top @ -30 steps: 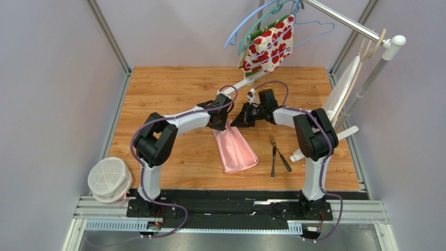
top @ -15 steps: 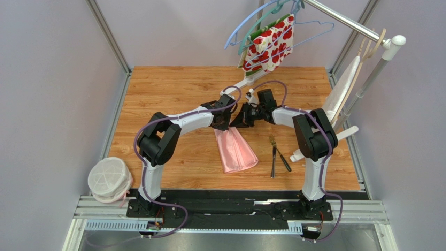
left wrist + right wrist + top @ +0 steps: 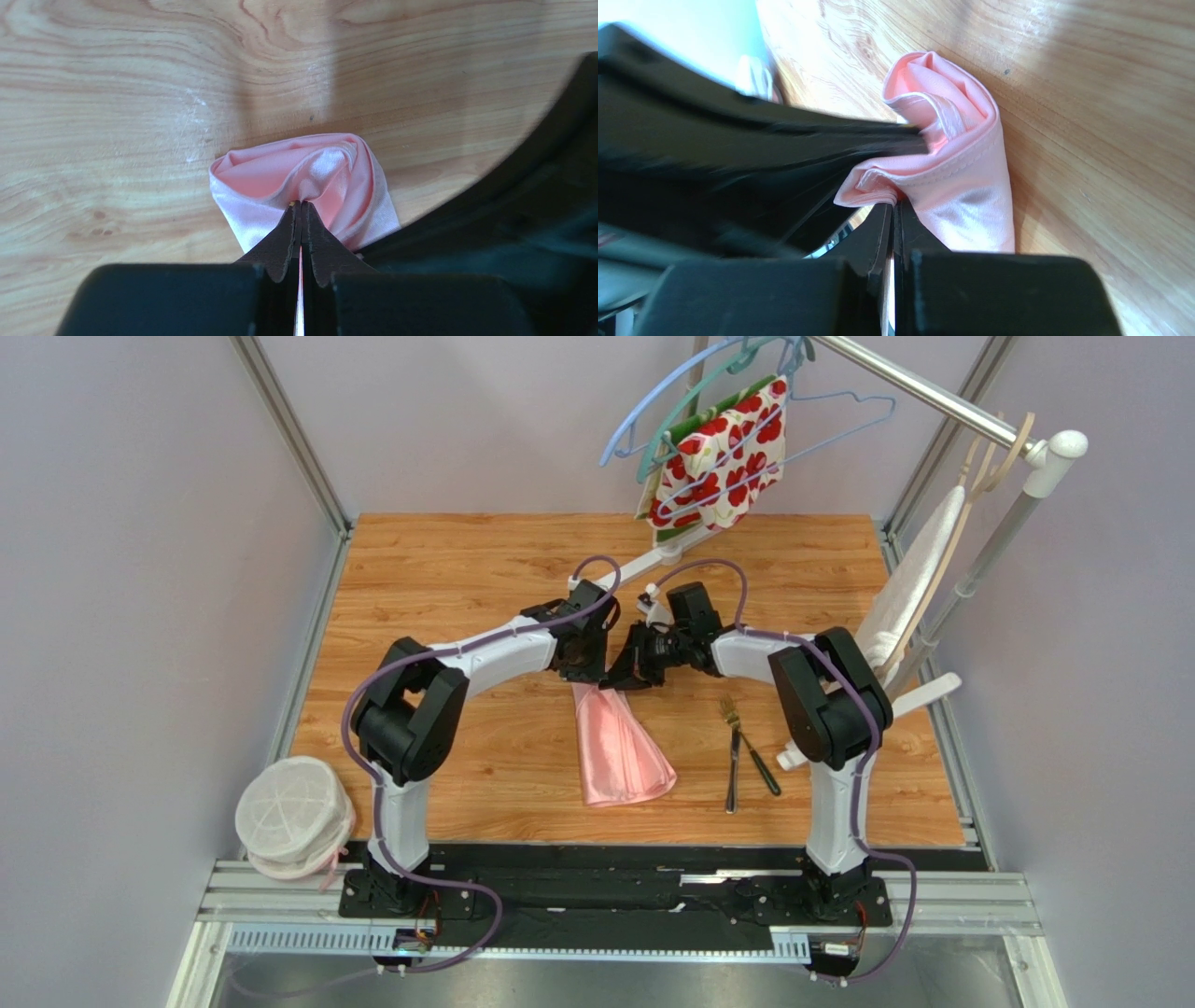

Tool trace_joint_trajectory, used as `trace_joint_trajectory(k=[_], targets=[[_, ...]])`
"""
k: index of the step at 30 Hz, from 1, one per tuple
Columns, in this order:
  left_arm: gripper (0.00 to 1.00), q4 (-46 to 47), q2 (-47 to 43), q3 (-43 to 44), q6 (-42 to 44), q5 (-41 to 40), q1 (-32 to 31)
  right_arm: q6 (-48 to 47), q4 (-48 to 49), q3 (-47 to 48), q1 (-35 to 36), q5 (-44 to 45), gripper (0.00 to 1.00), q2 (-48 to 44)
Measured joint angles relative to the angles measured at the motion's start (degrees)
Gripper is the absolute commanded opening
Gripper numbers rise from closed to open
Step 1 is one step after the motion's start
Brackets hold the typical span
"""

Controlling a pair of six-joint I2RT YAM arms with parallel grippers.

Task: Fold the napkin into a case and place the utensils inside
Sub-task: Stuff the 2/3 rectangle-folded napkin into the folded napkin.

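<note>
Pink napkin [image 3: 617, 749] bunched, fork [image 3: 731, 756] beside, floral cloth [image 3: 723, 462] hanging behind

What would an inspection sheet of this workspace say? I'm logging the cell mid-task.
Surface: wooden table, no spills seen.
Job's things: napkin bunched at its far end, fanned out nearer; utensils lie right of it, not inside.
Clutter: white mesh covers off the near-left corner.
End effectors: left end effector and right end effector both shut on the napkin's far end.
Cables: purple cables loop along both arms.
Surroundings: floral cloth and white cloth hang on a rack.
</note>
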Motion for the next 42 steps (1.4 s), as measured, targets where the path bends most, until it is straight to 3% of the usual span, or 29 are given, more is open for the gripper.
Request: trace_joint_trajectory(k=[20,26,42], targets=[[0.00,4.5,-5.5,-4.9,-3.4,1.8,0.5,-2.1,-2.0,2.2,2.3,4.2,0.00,5.0],[0.00,5.4,-6.3,-6.9,-3.4,2.6,0.5,5.1,-0.1,2.4,2.4,7.0,0.00,5.2],[0.00,7.0,-7.5,-8.7,-3.6,2.8,0.8,25.0,18.3,-4.0,2.7,13.2,0.00,6.3]])
